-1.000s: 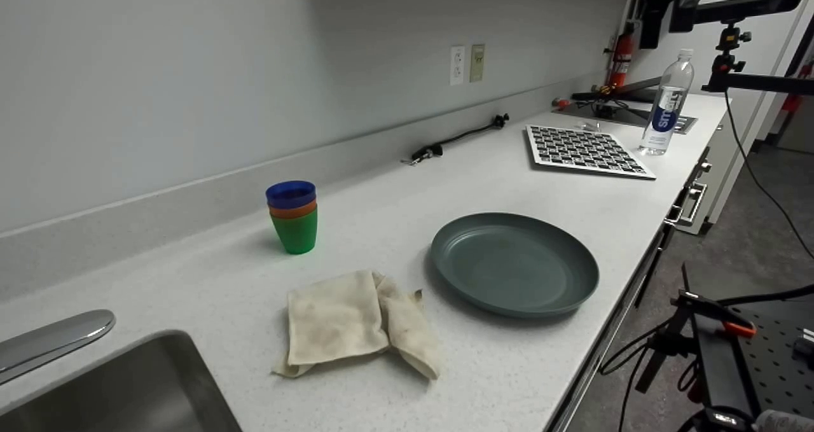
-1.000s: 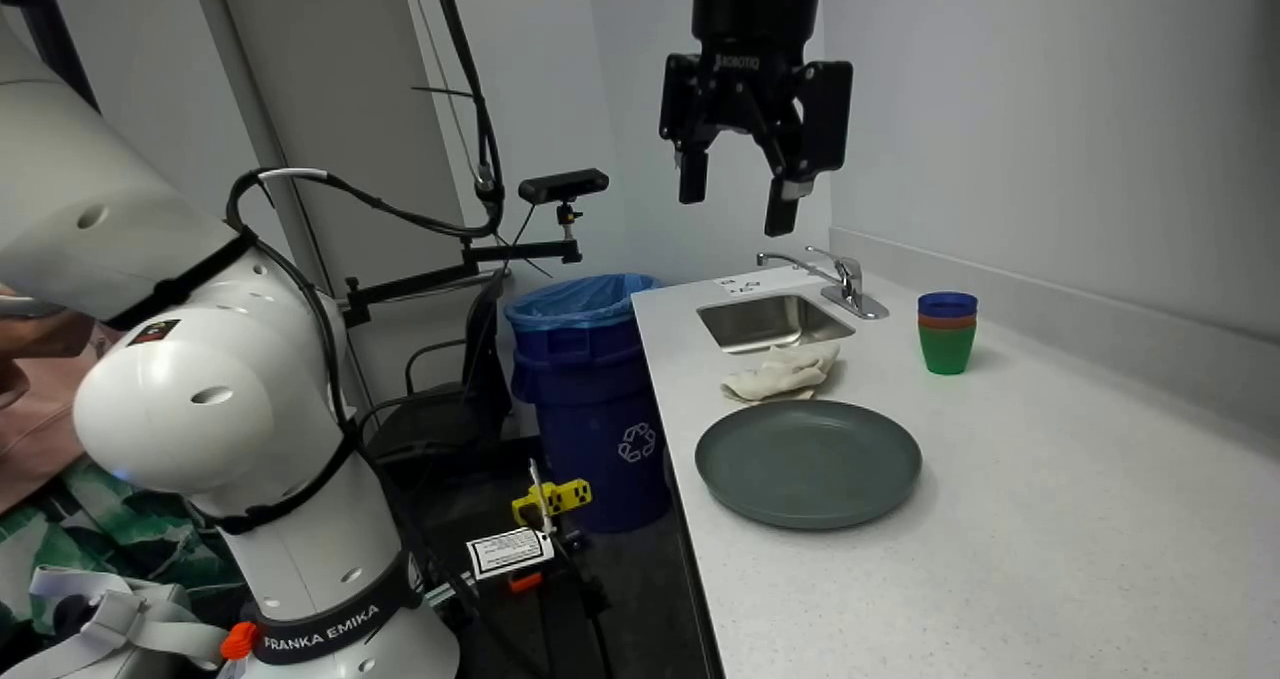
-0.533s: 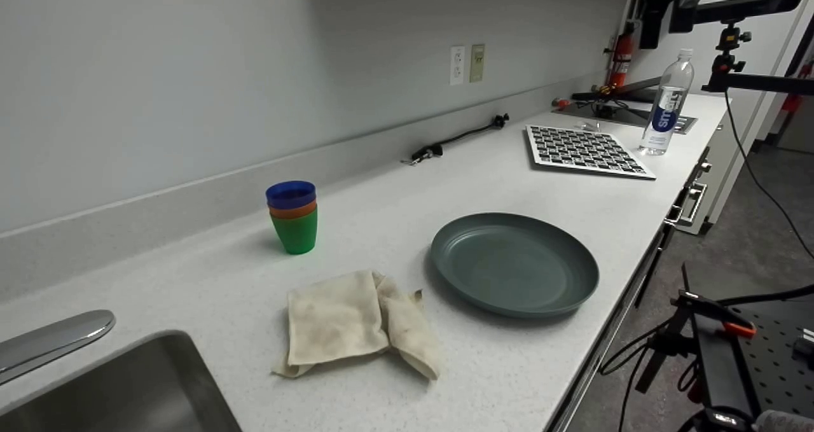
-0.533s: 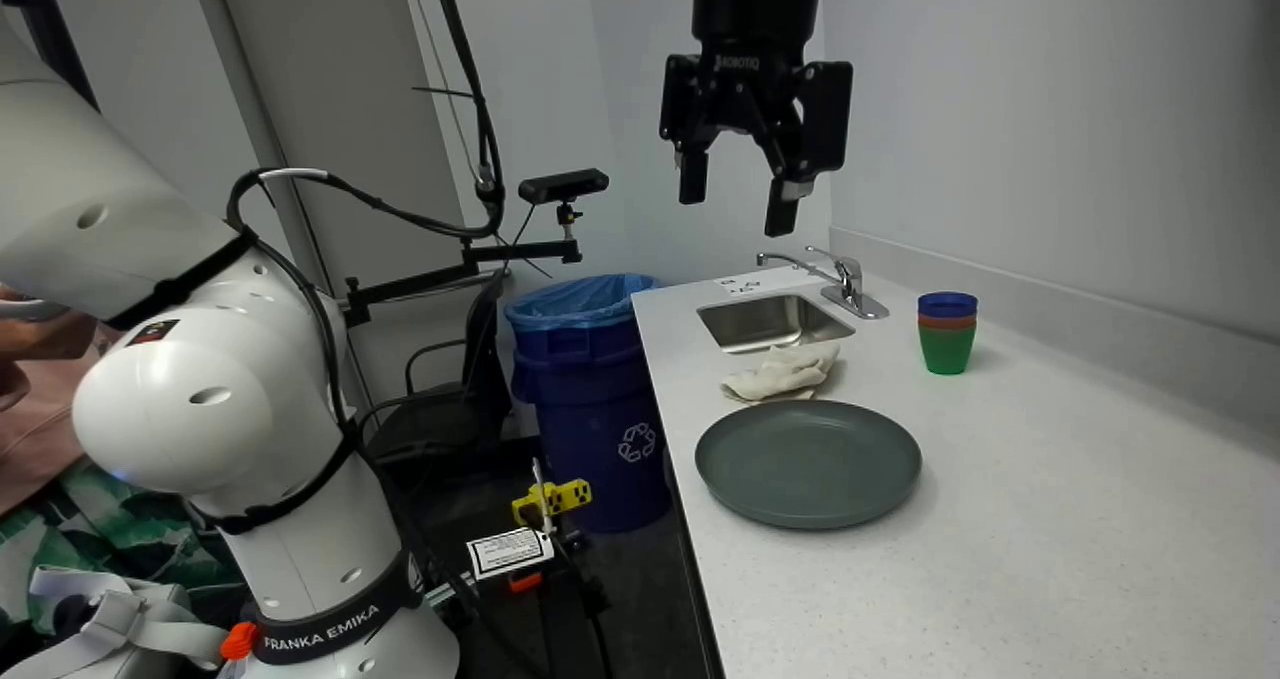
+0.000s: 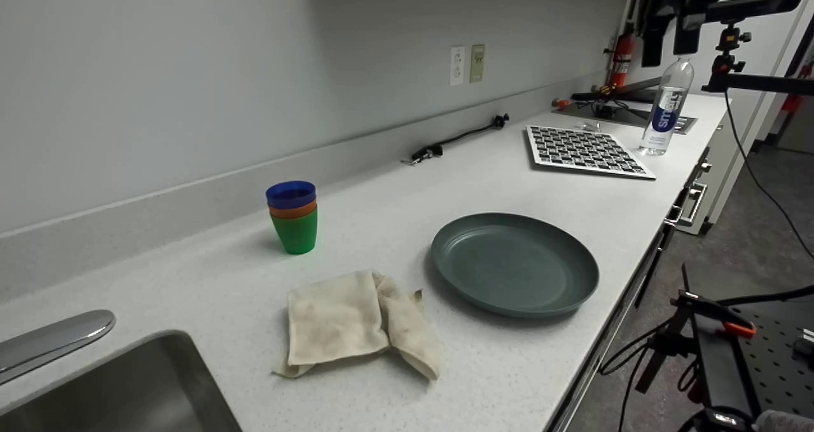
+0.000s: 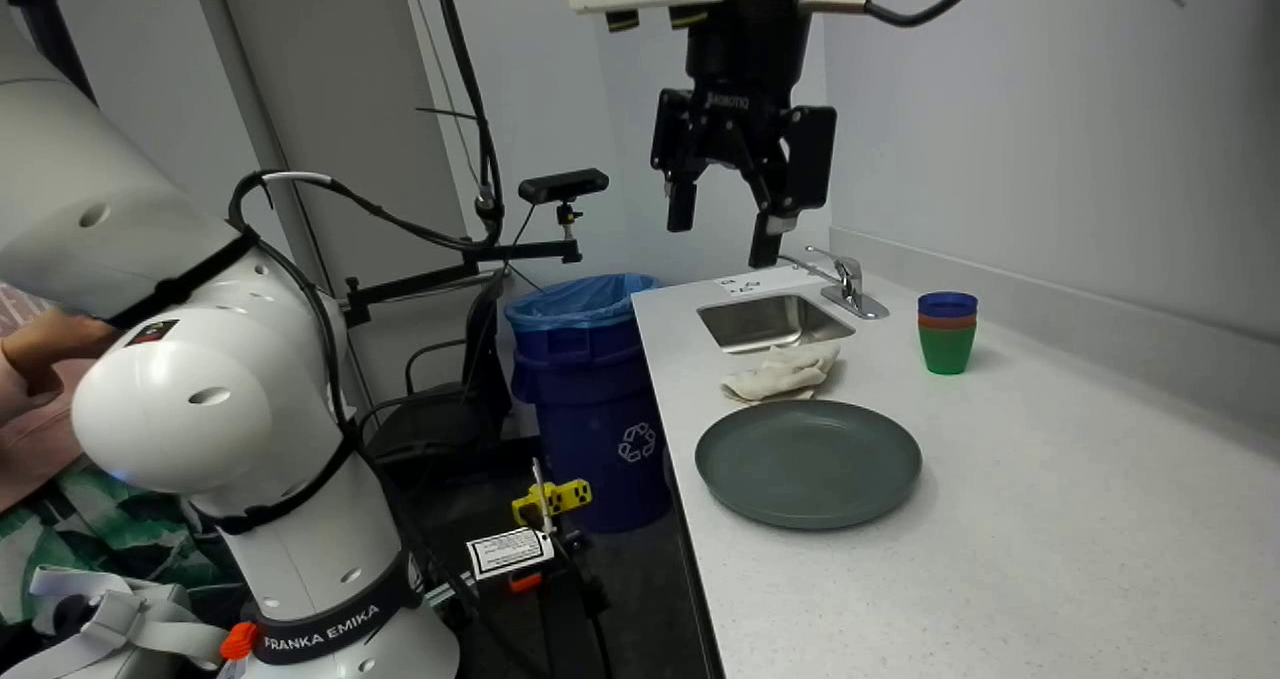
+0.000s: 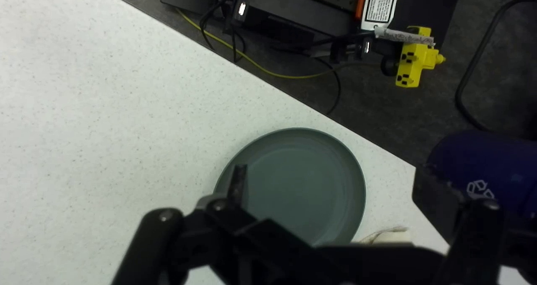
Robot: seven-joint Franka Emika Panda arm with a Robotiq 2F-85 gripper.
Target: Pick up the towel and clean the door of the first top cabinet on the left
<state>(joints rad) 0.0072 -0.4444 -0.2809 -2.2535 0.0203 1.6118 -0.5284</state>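
Towel (image 5: pixel 334 324), beige-cream, faintly stained and loosely folded, resting on white countertop (image 5: pixel 381 228) between sink (image 5: pixel 146 381) and round dark green-grey plate (image 5: pixel 515 266); near the plate, yet apart from it. Seen in wrist view only as a small piece past the plate's rim, mostly hidden. Toward backsplash (image 5: pixel 210 204) from towel, a stack of 3 cups (image 5: pixel 294 228), upright, blue over orange over green. High above countertop in an exterior view, black gripper (image 6: pixel 723 241), tips downward, with 2 fingers (image 6: pixel 682 207) spread well apart, released. Farther along countertop, a black-and-white patterned board (image 5: pixel 585 151) lying flat, with clear bottle (image 5: pixel 664 117) upright just beside it. Off countertop's edge, blue recycling bin (image 6: pixel 590 429) and white robot arm (image 6: pixel 235 344).
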